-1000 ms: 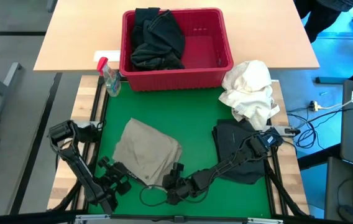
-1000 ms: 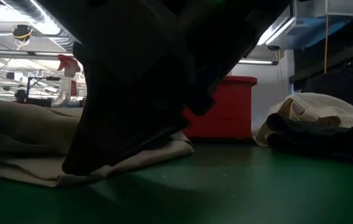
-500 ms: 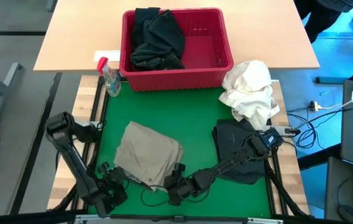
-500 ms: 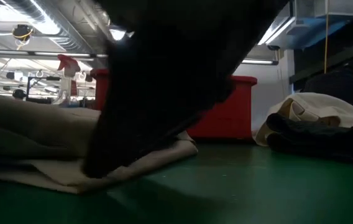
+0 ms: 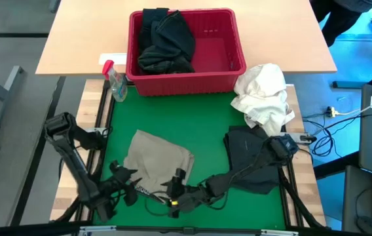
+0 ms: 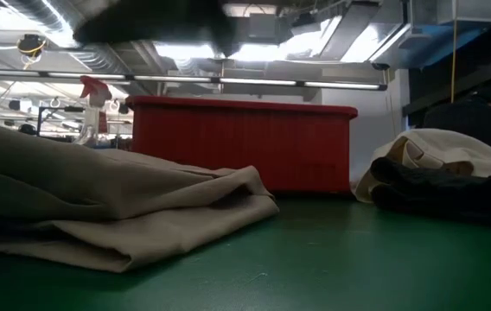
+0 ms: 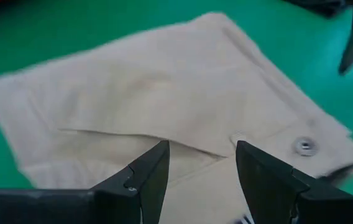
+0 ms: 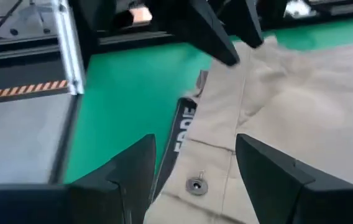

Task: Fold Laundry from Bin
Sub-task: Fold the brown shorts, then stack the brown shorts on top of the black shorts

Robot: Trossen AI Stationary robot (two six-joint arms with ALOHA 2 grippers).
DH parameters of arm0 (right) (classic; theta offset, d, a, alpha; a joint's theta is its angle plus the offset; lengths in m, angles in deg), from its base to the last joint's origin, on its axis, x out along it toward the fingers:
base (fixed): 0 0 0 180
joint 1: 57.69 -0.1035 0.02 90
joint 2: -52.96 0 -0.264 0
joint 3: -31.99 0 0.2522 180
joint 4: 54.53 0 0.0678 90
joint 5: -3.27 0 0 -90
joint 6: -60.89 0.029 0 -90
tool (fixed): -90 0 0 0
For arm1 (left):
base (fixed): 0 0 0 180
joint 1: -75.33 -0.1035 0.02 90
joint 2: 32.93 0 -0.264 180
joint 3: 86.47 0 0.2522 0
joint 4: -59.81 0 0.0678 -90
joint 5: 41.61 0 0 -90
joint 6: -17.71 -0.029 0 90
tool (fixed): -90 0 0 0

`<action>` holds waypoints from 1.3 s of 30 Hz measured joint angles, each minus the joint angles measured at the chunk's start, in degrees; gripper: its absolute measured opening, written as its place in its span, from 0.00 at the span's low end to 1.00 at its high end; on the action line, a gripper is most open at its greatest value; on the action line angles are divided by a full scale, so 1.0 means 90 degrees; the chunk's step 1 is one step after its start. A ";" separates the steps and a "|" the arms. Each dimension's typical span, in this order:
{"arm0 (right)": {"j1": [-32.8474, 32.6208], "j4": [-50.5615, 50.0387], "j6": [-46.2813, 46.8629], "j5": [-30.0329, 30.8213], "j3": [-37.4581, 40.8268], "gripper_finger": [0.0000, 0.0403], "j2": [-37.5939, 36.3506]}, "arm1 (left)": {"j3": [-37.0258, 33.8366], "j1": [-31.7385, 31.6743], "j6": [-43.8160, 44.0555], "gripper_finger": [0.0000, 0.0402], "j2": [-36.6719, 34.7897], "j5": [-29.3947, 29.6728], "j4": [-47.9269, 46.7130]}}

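While both pincers gape, khaki garment (image 5: 156,162) lies just beyond left pincer (image 5: 128,183) and right pincer (image 5: 175,185).

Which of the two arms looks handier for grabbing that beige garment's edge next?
Probably the left gripper: it hangs open right at the khaki garment. The right gripper, also open, sits close too.

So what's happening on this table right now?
A two-armed robot is folding laundry. The khaki garment lies folded on the green mat. The left end effector and right end effector hover open at its near edge, holding nothing. A dark garment lies to its right, and more dark laundry waits in the red bin. A white cloth bundle sits beside the bin.
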 joint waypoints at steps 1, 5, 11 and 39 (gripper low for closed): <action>0.0054 0.0138 0.0006 0.0014 0.0000 0.55 0.0160 | -0.0195 -0.0090 -0.0112 0.45 0.0074 -0.0023 0.0339; 0.0192 -0.0052 0.0071 -0.0251 0.0027 0.55 0.0650 | -0.0834 -0.0316 -0.0633 0.45 0.0258 -0.0772 0.1511; 0.0085 -0.0950 0.0024 -0.0615 -0.0012 0.55 0.0749 | -0.1253 -0.0200 -0.0775 0.44 0.0298 -0.1170 0.2946; -0.0524 -0.4916 -0.0629 -0.1094 0.0010 0.55 -0.1545 | -0.0896 -0.0392 -0.2430 0.54 -0.0387 -0.0529 0.5179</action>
